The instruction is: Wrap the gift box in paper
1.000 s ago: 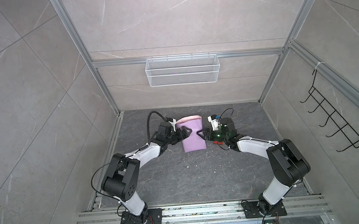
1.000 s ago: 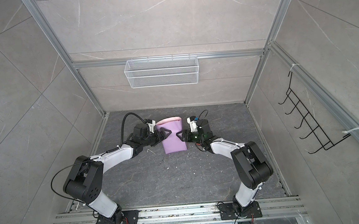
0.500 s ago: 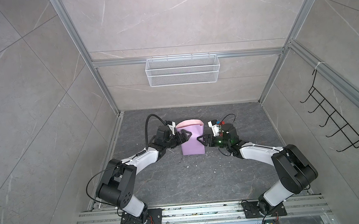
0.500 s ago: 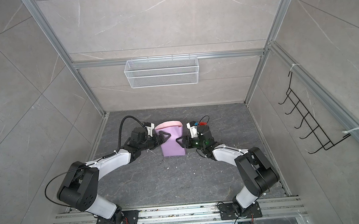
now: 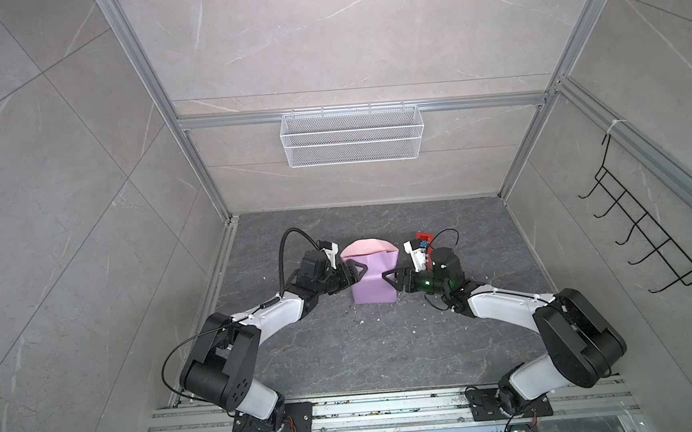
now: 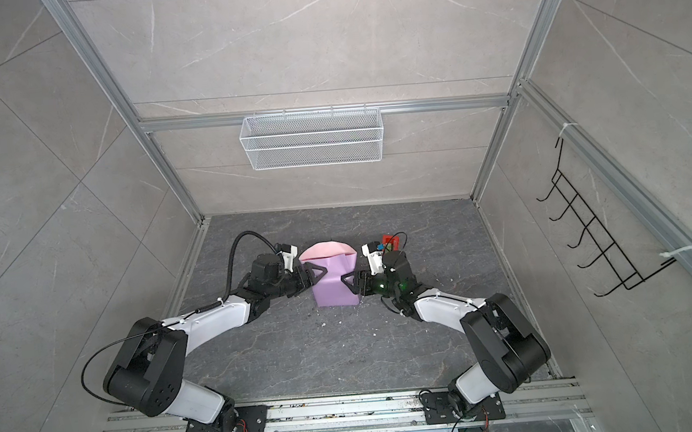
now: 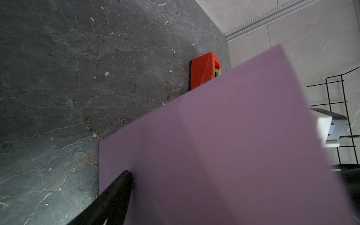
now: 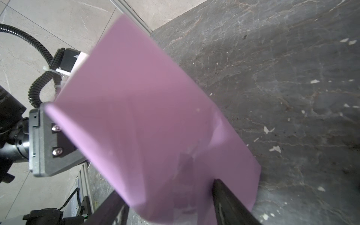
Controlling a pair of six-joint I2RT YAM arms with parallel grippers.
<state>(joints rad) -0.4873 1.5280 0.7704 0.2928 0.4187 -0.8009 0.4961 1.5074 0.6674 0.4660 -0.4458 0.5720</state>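
The paper [image 5: 373, 277] stands folded up as a lilac package on the dark floor, with its pink inner side showing at the open top in both top views [image 6: 336, 282]. The gift box is hidden inside it. My left gripper [image 5: 357, 275] is at the package's left side. In the left wrist view only one finger [image 7: 118, 187] shows, tip on the paper [image 7: 224, 146], and the other is hidden. My right gripper [image 5: 390, 282] holds the right side. The paper [image 8: 146, 116] fills the span between its two fingers [image 8: 228, 198].
A red tape dispenser [image 5: 423, 236] sits on the floor behind my right wrist, also seen past the paper [image 7: 202, 70]. A white wire basket [image 5: 351, 135] hangs on the back wall and a black hook rack [image 5: 650, 237] on the right wall. Small white scraps litter the floor.
The package was tilted a second ago and now stands square, slightly nearer the front. Both grippers followed it, and the left jaws have narrowed.
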